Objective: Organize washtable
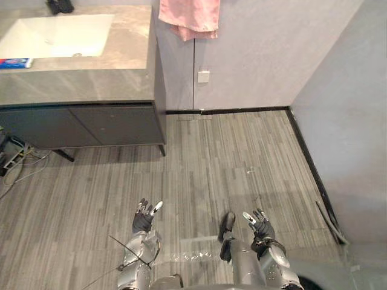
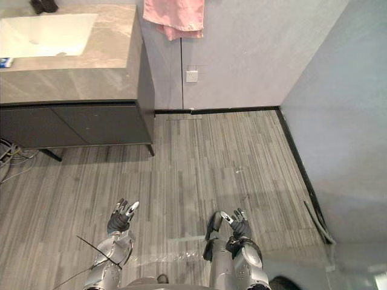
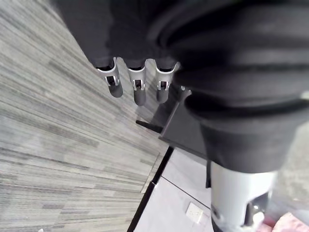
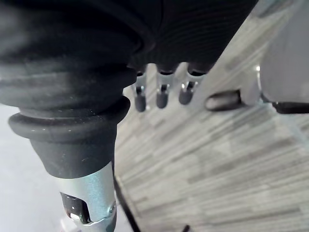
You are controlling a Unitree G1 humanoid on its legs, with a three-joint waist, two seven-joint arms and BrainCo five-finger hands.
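Floor point(image 1: 199, 169): grey wood-look planks lie under both my hands and run on ahead of my fingertips to the wall.
Left hand point(image 1: 144, 219): held low over the planks, empty; my fingers are straight and slightly spread, touching nothing.
Left fingers point(image 3: 139, 89): in my wrist view they stand in a row with their dark tips apart, bare planks past them.
Right hand point(image 1: 261, 226): level with my left and well apart from it, also empty, fingers loosely spread.
Right fingers point(image 4: 161, 96): a row of separate tips, with my thumb point(image 4: 222, 100) standing off to one side and nothing between them.
Washtable point(image 1: 91, 84): far ahead of my left fingers and off to their left; a grey stone-look top on a dark cabinet point(image 1: 84, 124).
Basin point(image 1: 60, 36): white and rectangular, sunk into the top.
Pack point(image 1: 15, 62): small, blue, white and red, lying flat on the top just beside the basin's near left corner; tube or box, I cannot tell.
Dark object point(image 1: 59, 6): beyond the basin at the back edge, cut off.
Towel point(image 1: 190, 18): pink, hanging on the wall just past the washtable's right end.
Socket point(image 1: 204, 76): white plate below the towel.
Skirting point(image 1: 242, 110): black strip where wall meets floor.
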